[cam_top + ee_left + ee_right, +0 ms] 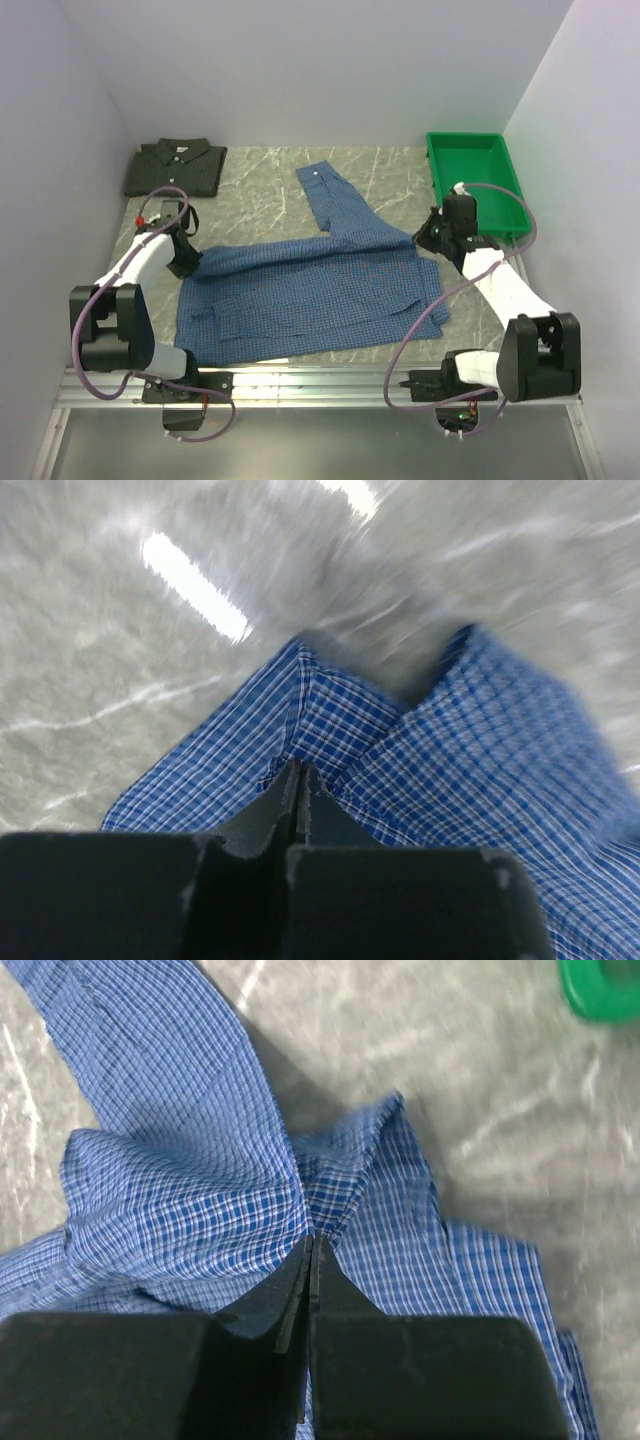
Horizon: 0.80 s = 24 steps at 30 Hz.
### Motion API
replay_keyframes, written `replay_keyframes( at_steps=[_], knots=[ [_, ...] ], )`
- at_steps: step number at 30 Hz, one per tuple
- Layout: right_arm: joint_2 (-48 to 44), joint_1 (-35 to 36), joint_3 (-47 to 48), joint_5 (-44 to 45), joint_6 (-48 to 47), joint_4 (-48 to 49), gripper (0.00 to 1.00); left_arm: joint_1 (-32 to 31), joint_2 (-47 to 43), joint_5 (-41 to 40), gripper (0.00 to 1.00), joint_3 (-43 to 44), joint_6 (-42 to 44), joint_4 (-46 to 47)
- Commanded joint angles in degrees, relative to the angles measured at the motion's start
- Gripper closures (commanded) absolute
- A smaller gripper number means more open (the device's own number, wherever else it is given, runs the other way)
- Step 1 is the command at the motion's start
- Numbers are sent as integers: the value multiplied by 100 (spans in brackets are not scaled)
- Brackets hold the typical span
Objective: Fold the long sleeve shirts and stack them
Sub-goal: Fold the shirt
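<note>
The blue checked shirt (pixel 310 290) lies spread across the middle of the table, one sleeve (pixel 335 198) reaching toward the back. My left gripper (pixel 186 262) is shut on the shirt's left edge; the left wrist view shows the cloth (pixel 340 715) pinched and bunched at the tips of my left gripper (pixel 300 770). My right gripper (pixel 428 240) is shut on the shirt's right upper edge; the cloth (pixel 200 1200) gathers into folds at the tips of my right gripper (pixel 312 1242). The dark green-grey checked shirt (pixel 175 165) lies folded at the back left corner.
A green plastic tray (pixel 475 180) stands at the back right, just behind my right arm. White walls close in the table at left, back and right. The marble tabletop (pixel 250 200) shows between the two shirts.
</note>
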Motion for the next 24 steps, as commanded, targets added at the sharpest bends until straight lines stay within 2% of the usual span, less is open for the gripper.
replay_keyframes(
  at_steps=[1, 11, 17, 23, 24],
  knots=[
    [-458, -51, -393, 246, 164, -24, 100, 18, -236, 251, 97, -388, -56, 199],
    [-819, -51, -1026, 299, 401, -314, 100, 26, -79, 348, 94, -775, -197, 314],
    [-1232, -42, -1185, 378, 446, -446, 100, 18, -377, 94, 89, -679, -232, 244],
    [-1329, -42, -1202, 484, 384, -779, 98, 18, -940, 225, 78, -775, -179, 182],
    [-1355, -42, -1220, 484, 393, -815, 96, 18, -1001, 295, 73, -871, -162, 156]
  ],
)
